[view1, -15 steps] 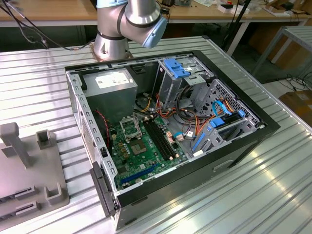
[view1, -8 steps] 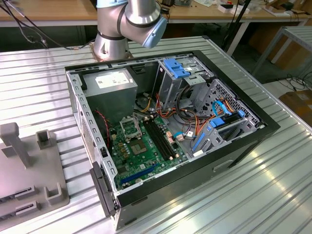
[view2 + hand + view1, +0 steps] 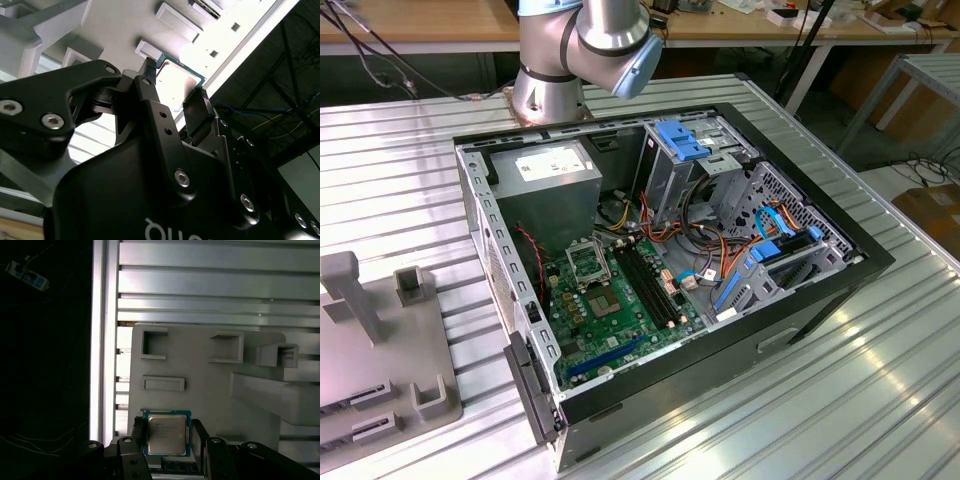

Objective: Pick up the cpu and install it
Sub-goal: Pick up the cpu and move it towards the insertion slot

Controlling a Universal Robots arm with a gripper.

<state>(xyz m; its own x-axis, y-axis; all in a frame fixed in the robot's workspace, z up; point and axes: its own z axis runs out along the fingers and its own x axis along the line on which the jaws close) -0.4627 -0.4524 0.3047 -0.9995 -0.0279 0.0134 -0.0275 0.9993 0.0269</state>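
Seemingly the end effector (image 3: 167, 424) pinches the cpu (image 3: 167, 436) over its tray (image 3: 200, 400); the socket (image 3: 586, 262), centre of the exterior view, looks unfilled.

A ribbed metal tabletop (image 3: 880, 400) carries a grey slotted fixture (image 3: 200, 405), directly beneath the claw (image 3: 167, 432), and an open computer case (image 3: 800, 300), lying farther from the claw.

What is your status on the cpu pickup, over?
Gripper at the cpu, at the grey fixture. Grasp confirmed. Socket in open case unobstructed.
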